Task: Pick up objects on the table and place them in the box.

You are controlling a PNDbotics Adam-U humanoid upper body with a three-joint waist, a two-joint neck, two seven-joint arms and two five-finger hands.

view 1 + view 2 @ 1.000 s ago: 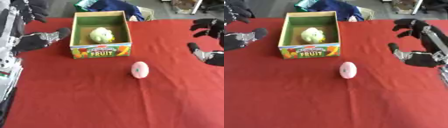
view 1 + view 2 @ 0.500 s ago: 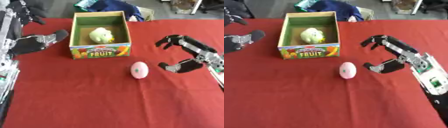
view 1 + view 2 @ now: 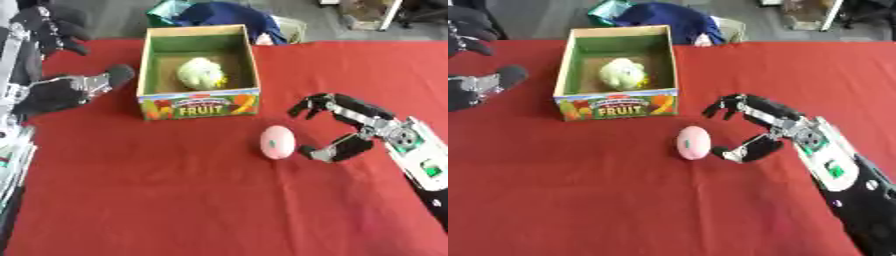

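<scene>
A pink round object (image 3: 277, 142) lies on the red tablecloth just in front of the cardboard fruit box (image 3: 202, 107). Inside the box rests a pale yellow-green object (image 3: 200, 73). My right hand (image 3: 350, 129) is open just right of the pink object, its thumb low and close beside it, fingers spread above; nothing is held. My left hand (image 3: 72, 90) hangs open at the left, beside the box's left wall.
The red cloth (image 3: 175, 200) covers the whole table. Beyond the far edge lie a blue bundle of fabric (image 3: 223, 15) and a green item (image 3: 166, 9). My right forearm (image 3: 846, 177) crosses the lower right.
My right hand has moved left from the right edge to right beside the pink object. The left hand has stayed by the box. The pink object has not moved.
</scene>
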